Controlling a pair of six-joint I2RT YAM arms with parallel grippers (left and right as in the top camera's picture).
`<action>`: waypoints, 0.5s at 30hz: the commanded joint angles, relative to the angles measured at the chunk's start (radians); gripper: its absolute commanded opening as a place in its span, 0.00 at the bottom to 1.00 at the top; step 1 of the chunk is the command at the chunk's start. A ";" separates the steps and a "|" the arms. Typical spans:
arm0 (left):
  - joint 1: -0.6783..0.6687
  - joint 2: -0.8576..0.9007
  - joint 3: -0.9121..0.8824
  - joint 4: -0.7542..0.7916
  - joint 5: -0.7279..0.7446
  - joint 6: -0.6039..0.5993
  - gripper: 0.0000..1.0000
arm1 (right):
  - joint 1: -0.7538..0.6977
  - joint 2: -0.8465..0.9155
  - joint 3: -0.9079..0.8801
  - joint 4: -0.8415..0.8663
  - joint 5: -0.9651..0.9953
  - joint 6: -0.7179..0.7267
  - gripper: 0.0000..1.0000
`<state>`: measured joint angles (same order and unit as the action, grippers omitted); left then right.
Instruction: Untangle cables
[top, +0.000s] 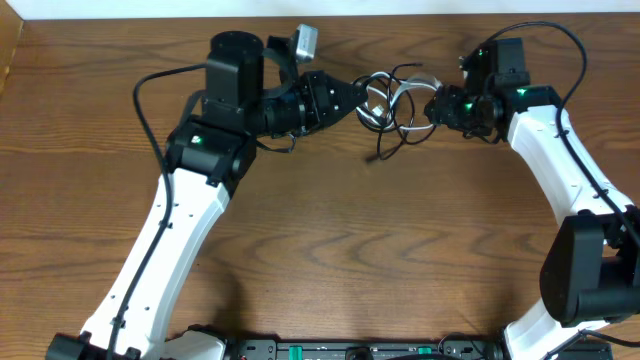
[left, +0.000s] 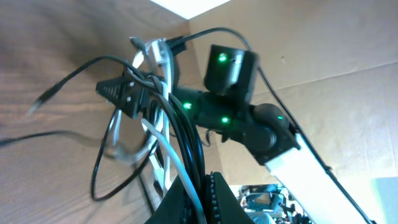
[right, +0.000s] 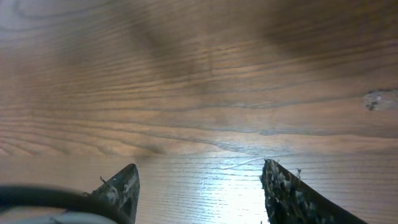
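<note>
The white cable (top: 398, 86) and the black cable (top: 398, 138) form one tangled bunch at the far middle of the table, between my two grippers. My left gripper (top: 364, 101) is shut on strands of both cables; in the left wrist view its jaws (left: 202, 196) pinch the white cable (left: 166, 152) and black strands together. A black loop (left: 99, 171) hangs down to the wood, and a black plug end (left: 38, 104) sticks out to the left. My right gripper (top: 431, 105) sits at the bunch's right side. Its fingers (right: 199, 180) are wide apart with only wood between them; a black strand (right: 37, 196) lies outside its left finger.
The wooden table (top: 330, 250) spreads out in front of the bunch. The right arm's black body with green lights (left: 227, 93) is close behind the tangle. Thick black arm cables (top: 145, 110) loop beside each arm. A cardboard wall (left: 348, 37) stands behind.
</note>
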<state>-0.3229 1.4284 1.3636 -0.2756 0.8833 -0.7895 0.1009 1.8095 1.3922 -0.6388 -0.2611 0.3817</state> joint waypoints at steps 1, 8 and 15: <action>0.015 -0.065 -0.003 0.052 0.032 -0.016 0.07 | -0.062 0.016 0.012 -0.005 -0.034 0.018 0.59; 0.015 -0.077 -0.003 0.083 -0.122 -0.131 0.07 | -0.145 -0.032 0.013 -0.025 -0.726 -0.309 0.64; 0.015 -0.076 -0.003 0.075 -0.246 -0.278 0.08 | -0.167 -0.161 0.013 -0.123 -0.179 -0.095 0.63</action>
<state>-0.3141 1.3716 1.3636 -0.2058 0.6979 -0.9920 -0.0547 1.7237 1.3922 -0.7265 -0.7403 0.1848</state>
